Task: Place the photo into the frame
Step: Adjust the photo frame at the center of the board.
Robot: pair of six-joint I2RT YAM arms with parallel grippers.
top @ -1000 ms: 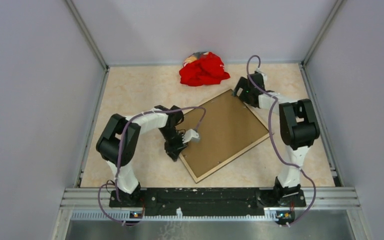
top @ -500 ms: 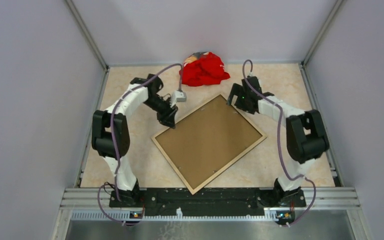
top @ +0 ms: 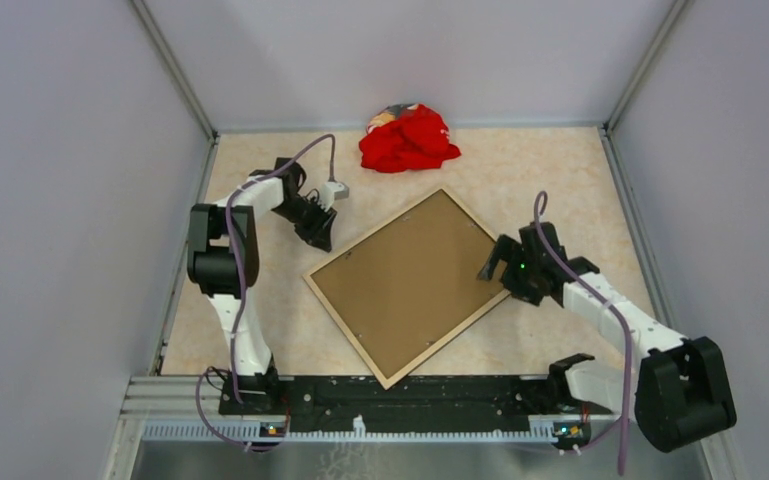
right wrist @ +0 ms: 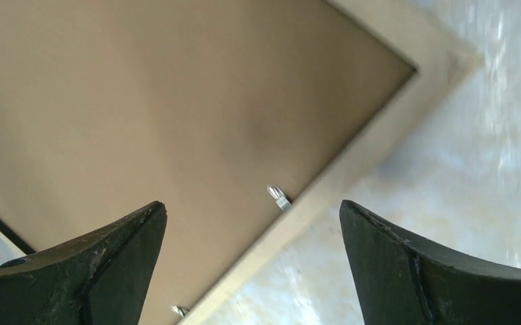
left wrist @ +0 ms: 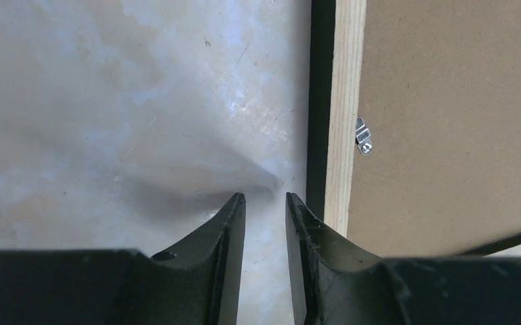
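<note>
The frame (top: 348,332) lies back side up on the table, turned like a diamond, with a brown hardboard backing sheet (top: 410,285) filling it. The photo is hidden. My left gripper (top: 322,240) hovers just off the frame's upper-left edge. In the left wrist view its jaws (left wrist: 265,198) stand narrowly open over bare table, next to the pale wood rim (left wrist: 349,101) and a metal clip (left wrist: 362,135). My right gripper (top: 493,262) is wide open above the frame's right edge. The right wrist view shows its jaws (right wrist: 252,206) straddling the rim (right wrist: 372,145) and a clip (right wrist: 279,196).
A crumpled red cloth (top: 408,138) lies at the back of the table. Grey walls close in the left, right and far sides. The arm bases sit on a metal rail (top: 420,390) along the near edge.
The frame slid and turned to the left. My left arm swung from its near-left edge to its upper-left edge. My right arm came from the far corner to the right edge.
</note>
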